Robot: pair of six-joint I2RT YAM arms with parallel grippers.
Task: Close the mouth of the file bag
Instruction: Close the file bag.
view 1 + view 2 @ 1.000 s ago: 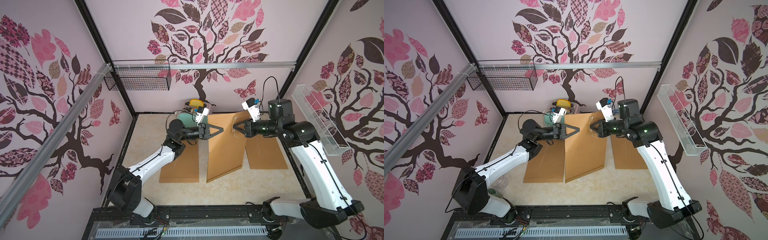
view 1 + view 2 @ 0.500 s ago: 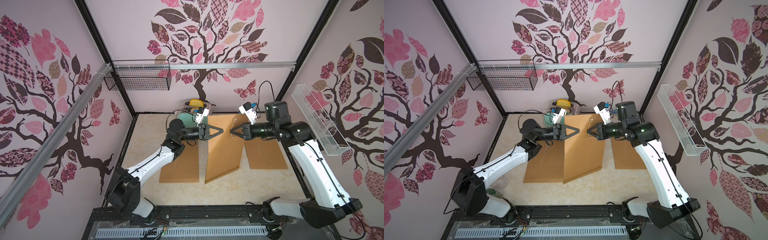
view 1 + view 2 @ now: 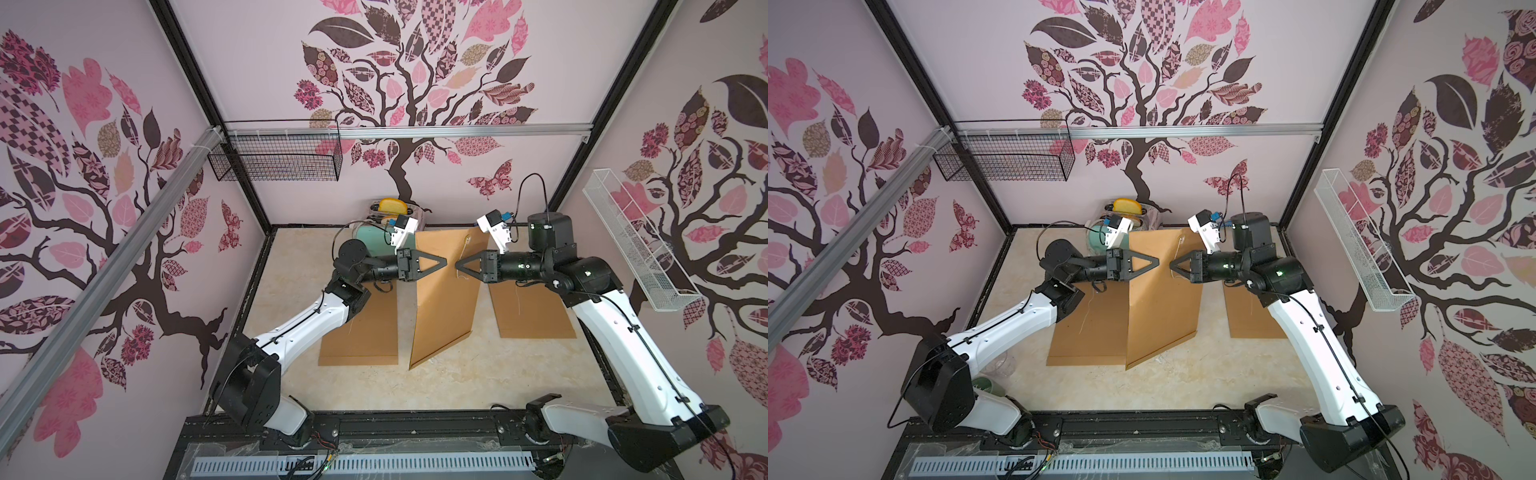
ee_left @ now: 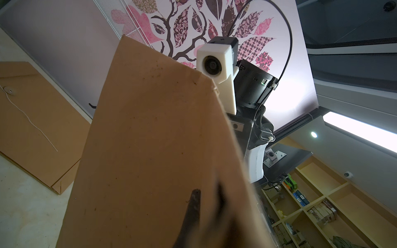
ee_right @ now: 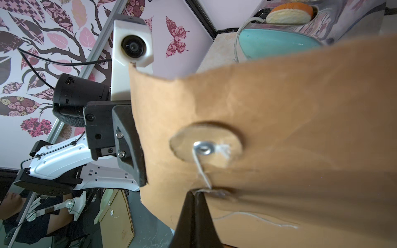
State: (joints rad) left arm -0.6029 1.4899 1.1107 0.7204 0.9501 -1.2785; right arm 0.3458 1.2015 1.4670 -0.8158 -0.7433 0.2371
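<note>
right wrist view: right gripper (image 5: 196, 194) pinched tight on the file bag beside the eyelet disc (image 5: 225, 137); left gripper (image 5: 140, 176), opposite, clamps the file bag (image 5: 290, 111) edge. we should hold the string taut and wrap slowly.

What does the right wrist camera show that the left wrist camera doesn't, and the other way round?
Only the right wrist view shows the metal eyelet and white string on the raised file bag, plus a toaster holding a bread slice. Only the left wrist view shows a second file bag lying flat on the table, and storage shelves outside the booth. Both show the raised file bag filling much of the picture, with the pink tree-patterned wall behind it.
</note>
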